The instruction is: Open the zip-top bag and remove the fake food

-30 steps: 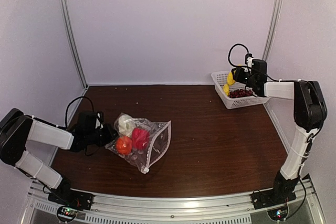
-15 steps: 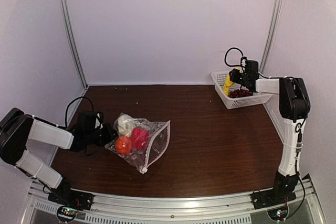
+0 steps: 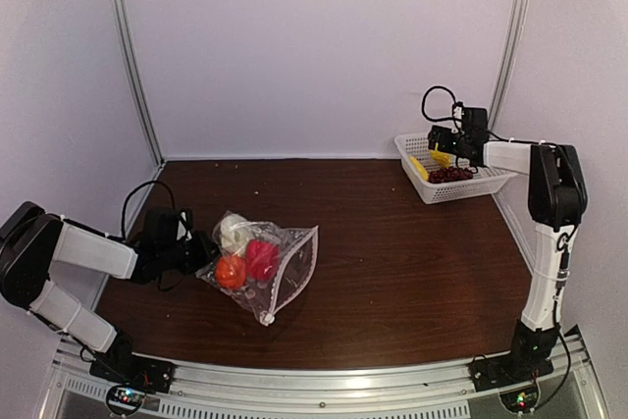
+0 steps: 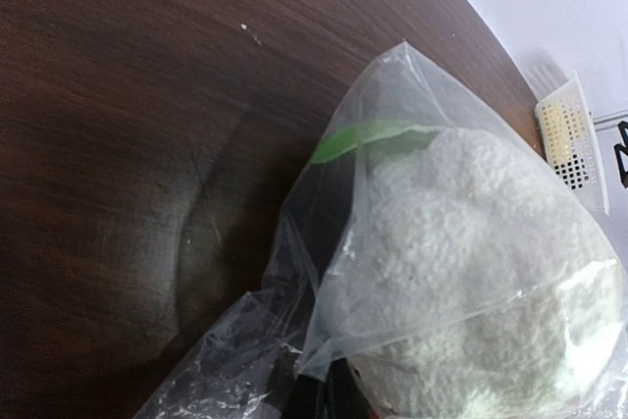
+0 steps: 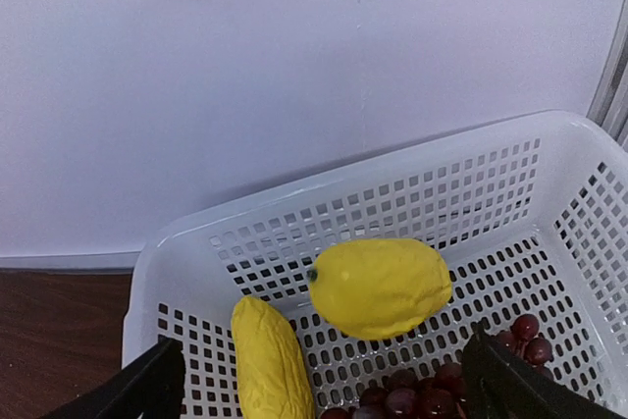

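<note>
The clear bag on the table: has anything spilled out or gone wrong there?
Nothing stands out. The bag lies crumpled on the table, with the white piece, red piece and orange piece inside it; no food lies loose beside it.

Top view high, wide; wrist views close (basket (image 5: 442, 183) shared).

The white basket (image 5: 412, 193) sits just below and ahead of my right fingers (image 5: 137, 390), its holed walls spanning the gap between them. Close behind it rises a pale wall (image 5: 245, 66). The dark wooden table (image 5: 49, 340) shows beside my left-hand finger. A metal post (image 3: 512, 26) stands further back to the right.
</note>
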Robot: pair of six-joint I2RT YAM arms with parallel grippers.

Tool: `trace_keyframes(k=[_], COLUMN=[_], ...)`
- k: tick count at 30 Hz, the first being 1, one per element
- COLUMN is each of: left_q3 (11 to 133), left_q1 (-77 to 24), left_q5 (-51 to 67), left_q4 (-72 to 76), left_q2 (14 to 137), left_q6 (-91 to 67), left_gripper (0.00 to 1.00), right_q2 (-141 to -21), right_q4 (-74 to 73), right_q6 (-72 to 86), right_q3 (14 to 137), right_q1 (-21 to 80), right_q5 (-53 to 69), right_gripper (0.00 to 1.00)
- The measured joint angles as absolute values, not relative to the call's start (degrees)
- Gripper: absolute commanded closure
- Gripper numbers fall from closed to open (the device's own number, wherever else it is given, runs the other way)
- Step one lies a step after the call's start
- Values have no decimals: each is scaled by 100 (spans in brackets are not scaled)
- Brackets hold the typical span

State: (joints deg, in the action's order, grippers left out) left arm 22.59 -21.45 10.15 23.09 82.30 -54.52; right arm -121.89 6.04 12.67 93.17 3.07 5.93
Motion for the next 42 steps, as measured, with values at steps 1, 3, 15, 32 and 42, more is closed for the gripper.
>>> trace_keyframes(k=[1, 3, 15, 32, 42], left_q3=[2259, 2259, 2257, 2187, 2187], left_q1=[-2145, -2145, -2141, -2141, -2141], left_q5=[1020, 1026, 1072, 1070, 1079], left_q4=[2309, 2309, 2309, 2309, 2314], left_q2=[8230, 8230, 8215, 8088, 8088], left_q6=[-5448, -5430, -5336, -5325, -5325], left_gripper=[100, 100, 100, 100, 100], right_q2=[-12033, -11697, -10057, -8217, -8108], right_q4=[596, 578, 1640, 1466, 1616], right_q6=[1205, 1107, 1671, 2521, 2919], right_q3=[9192, 8976, 7953, 5290, 3981], right_q1=[307, 307, 104, 2908, 4534], right_q5=[572, 554, 1831, 2499, 2340], right_gripper=[0, 0, 1, 18, 41])
